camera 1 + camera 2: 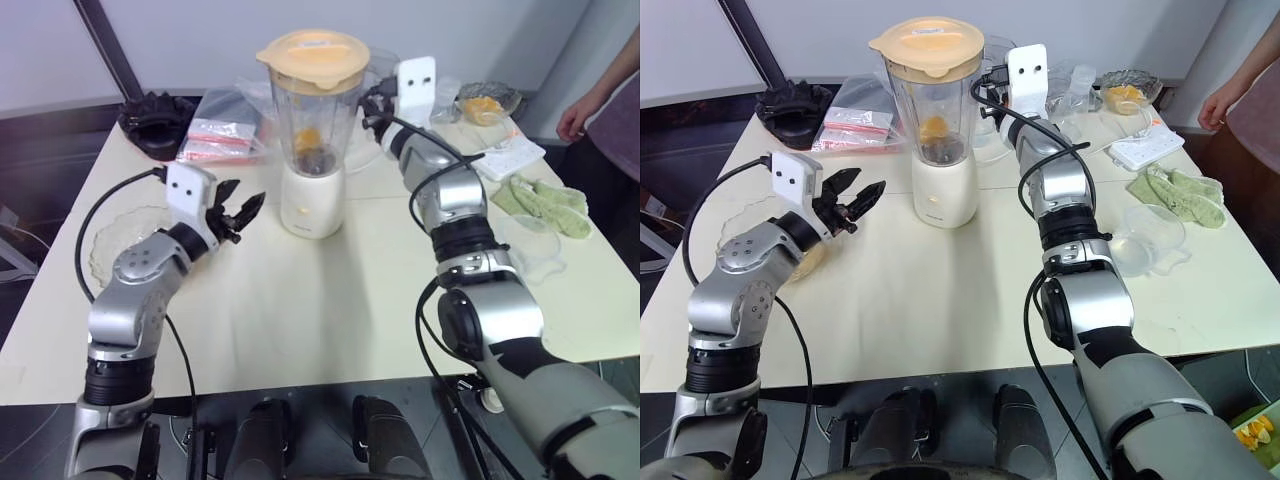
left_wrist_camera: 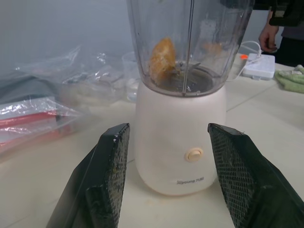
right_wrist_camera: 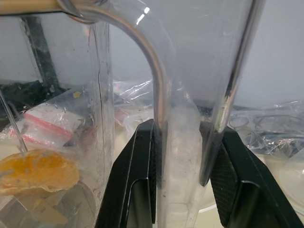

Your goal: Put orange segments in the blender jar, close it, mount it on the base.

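We see a pale grey wall behind a wide cream table point(image 1: 330, 310), and at its far right edge a person's hand point(image 1: 572, 118) beside the table.

On the table the blender jar point(image 1: 318, 120) stands upright, seated on the base point(image 1: 312, 200), with a peach lid point(image 1: 313, 55) covering its rim. Orange segments point(image 2: 162, 58) lie at the jar's bottom near the blade.

The right pincer point(image 3: 183, 156) is closed on the blender jar's clear handle, one black finger on each side of it. The left pincer point(image 1: 240, 212) hangs just left of the base, its fingers spread and holding nothing, apart from the blender.

Behind the blender lie clear plastic bags point(image 1: 225, 135) with red contents, and a black toothed ring point(image 1: 155, 118) sits at the far left corner. A glass plate point(image 1: 110, 245) rests under the left arm. To the right we find a white power strip point(image 1: 510, 155), a crumpled green towel and a glass bowl point(image 1: 485, 103) holding orange pieces.
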Robot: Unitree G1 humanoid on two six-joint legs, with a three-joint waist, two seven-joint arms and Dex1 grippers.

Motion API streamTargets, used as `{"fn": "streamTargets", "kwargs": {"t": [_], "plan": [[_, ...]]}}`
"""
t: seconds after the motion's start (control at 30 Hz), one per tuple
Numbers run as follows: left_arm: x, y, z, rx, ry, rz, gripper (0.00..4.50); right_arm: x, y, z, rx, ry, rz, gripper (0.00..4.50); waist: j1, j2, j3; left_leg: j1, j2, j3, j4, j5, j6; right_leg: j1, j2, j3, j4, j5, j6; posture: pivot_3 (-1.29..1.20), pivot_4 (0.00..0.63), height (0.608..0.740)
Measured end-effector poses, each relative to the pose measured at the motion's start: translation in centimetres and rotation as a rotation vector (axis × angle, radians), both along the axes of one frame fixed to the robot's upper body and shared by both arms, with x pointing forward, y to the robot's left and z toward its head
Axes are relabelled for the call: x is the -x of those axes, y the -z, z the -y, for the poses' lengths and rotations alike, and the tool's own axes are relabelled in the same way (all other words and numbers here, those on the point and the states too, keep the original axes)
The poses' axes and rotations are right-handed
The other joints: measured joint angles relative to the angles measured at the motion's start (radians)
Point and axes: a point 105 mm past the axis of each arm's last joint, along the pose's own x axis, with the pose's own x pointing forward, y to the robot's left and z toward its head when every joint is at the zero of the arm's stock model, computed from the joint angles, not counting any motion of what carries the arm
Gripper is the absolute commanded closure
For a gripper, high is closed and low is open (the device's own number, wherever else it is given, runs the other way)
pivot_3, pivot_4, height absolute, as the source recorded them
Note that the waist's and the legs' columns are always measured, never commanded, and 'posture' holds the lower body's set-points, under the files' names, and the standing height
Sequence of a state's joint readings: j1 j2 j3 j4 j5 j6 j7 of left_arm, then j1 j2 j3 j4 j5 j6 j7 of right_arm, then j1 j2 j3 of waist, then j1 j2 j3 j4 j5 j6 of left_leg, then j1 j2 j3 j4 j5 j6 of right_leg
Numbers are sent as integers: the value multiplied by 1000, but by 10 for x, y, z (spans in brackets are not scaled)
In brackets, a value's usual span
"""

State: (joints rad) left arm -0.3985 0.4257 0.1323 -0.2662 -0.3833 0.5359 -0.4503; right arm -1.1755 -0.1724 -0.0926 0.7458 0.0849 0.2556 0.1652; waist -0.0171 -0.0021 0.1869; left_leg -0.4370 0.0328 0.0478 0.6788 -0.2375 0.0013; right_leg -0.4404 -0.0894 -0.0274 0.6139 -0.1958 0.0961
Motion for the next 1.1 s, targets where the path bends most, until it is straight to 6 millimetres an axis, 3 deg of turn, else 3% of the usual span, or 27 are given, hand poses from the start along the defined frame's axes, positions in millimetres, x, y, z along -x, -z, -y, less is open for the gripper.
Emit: {"fn": "streamTargets", "kwargs": {"t": [0.1,0.13,0.17,0.3,0.33,0.53,0.77,1.1], "plan": [[-1,2,0,6,-2,-6,1798,0,1,0,0,0,-2,3464,-1,0,0,0,0,0,0,0,0,0,0,0,0,0,0,0,150,740],[-1,2,0,9,-3,-7,1749,0,1,0,2,0,-2,2516,-1,0,0,0,0,0,0,0,0,0,0,0,0,0,0,0,150,740],[-1,2,0,11,-4,-7,1749,-1,5,0,20,4,-16,2189,-1,-1,-1,0,0,0,0,0,0,0,0,0,0,0,0,0,150,740],[-2,2,0,19,-7,-6,1749,-1,67,11,80,38,-184,187,0,-1,0,-4,0,0,0,0,0,-3,0,0,-1,0,0,0,150,740],[-2,2,0,19,-8,-7,1749,0,75,14,90,48,-203,45,-1,-1,1,-5,0,0,0,0,0,-5,0,0,-1,0,0,0,150,740],[4,9,1,13,1,-24,1749,21,64,27,93,68,-134,45,0,-1,1,-4,0,0,-6,0,0,-6,0,-1,-2,1,3,0,150,740],[13,19,2,34,31,-89,1749,82,103,47,133,37,-193,45,4,-1,0,-3,0,0,-8,1,-2,-6,0,-1,-3,0,1,0,150,740],[11,29,1,33,54,-135,1749,118,120,92,95,93,-190,45,1,-2,0,2,0,0,-11,2,-3,-3,0,-1,-3,-2,-2,0,150,740]]}}
